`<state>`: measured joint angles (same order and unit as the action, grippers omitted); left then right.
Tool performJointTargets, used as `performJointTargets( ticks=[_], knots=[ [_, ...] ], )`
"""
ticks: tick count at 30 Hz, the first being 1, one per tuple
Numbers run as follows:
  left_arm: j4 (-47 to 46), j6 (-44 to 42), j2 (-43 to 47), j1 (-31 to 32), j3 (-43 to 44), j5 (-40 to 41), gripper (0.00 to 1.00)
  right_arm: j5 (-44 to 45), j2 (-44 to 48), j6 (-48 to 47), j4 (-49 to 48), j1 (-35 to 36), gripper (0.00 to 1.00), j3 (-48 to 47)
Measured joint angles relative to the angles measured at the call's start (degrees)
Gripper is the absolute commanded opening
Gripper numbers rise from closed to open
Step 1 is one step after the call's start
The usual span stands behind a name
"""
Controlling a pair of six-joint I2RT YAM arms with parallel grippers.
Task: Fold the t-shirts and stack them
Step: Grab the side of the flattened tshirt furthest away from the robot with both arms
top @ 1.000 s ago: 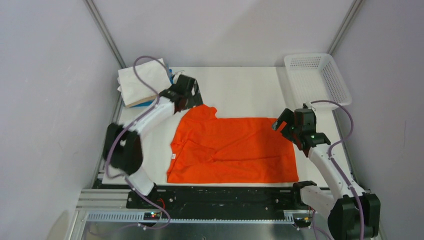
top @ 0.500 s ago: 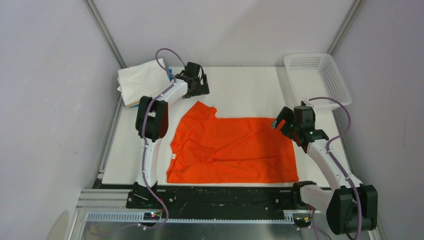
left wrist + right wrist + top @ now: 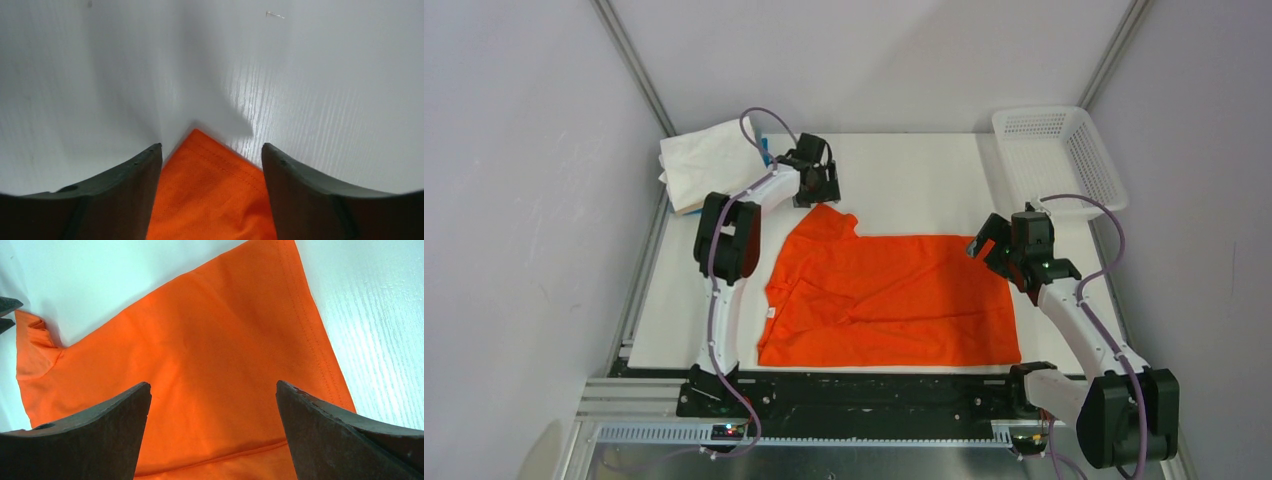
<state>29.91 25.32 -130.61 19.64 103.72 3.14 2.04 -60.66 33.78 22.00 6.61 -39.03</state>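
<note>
A bright orange t-shirt (image 3: 889, 298) lies spread on the white table, folded roughly in half, one sleeve pointing to the far left. My left gripper (image 3: 823, 190) is open just above that sleeve's tip (image 3: 210, 170), which sits between its fingers (image 3: 125, 195). My right gripper (image 3: 987, 247) is open over the shirt's far right corner (image 3: 210, 365), holding nothing. A pile of folded shirts (image 3: 704, 165), white on top with beige and blue edges below, sits at the far left corner.
A white plastic mesh basket (image 3: 1058, 160) stands at the far right corner. Grey walls and metal frame posts enclose the table (image 3: 904, 175). The arm bases sit at the near edge.
My left arm swung from the sleeve out toward the far side, then came back a little down over the sleeve tip. The right arm barely moved. The shirt lies as before.
</note>
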Motion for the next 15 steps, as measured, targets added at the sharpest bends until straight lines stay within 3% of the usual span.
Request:
performJointTargets(
  ticks=[9, 15],
  knots=[
    [1.0, 0.0, 1.4, 1.9, -2.4, 2.9, 0.46, -0.2, -0.8, 0.0, 0.0, 0.0, 0.99, 0.0],
    [4.0, 0.1, 1.4, 2.8, -1.9, 5.2, 0.24, -0.6, -1.0, 0.0, 0.0, 0.0, 1.00, 0.0]
  ],
)
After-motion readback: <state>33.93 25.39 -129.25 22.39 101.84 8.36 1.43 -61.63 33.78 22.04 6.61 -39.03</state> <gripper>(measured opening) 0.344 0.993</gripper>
